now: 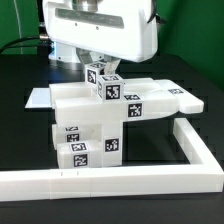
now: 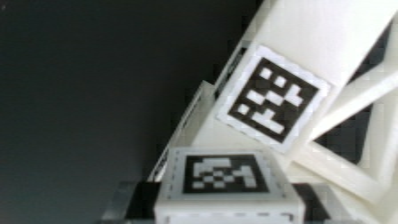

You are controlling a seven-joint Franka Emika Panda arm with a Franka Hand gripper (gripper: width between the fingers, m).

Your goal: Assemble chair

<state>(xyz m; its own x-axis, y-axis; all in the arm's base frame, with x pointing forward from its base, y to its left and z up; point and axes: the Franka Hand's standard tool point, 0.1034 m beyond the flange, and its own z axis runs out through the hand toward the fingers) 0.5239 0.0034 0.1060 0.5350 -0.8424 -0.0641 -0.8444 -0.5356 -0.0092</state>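
In the exterior view my gripper (image 1: 100, 70) hangs under the white arm, shut on a small white tagged cube (image 1: 99, 76). The cube sits just above the top of the partly joined chair (image 1: 85, 125), a stack of white slabs and blocks with several black-and-white tags. Whether cube and chair touch I cannot tell. In the wrist view the same cube (image 2: 221, 182) fills the space between my dark fingers (image 2: 143, 200), tag facing the camera. Behind it a tilted white slab of the chair (image 2: 347, 60) carries a large tag (image 2: 274, 96).
A long white L-shaped border rail (image 1: 120, 180) runs along the front and up the exterior view's right. A thin flat white board (image 1: 40, 98) lies behind the chair on the exterior view's left. The tabletop (image 1: 20, 140) is black.
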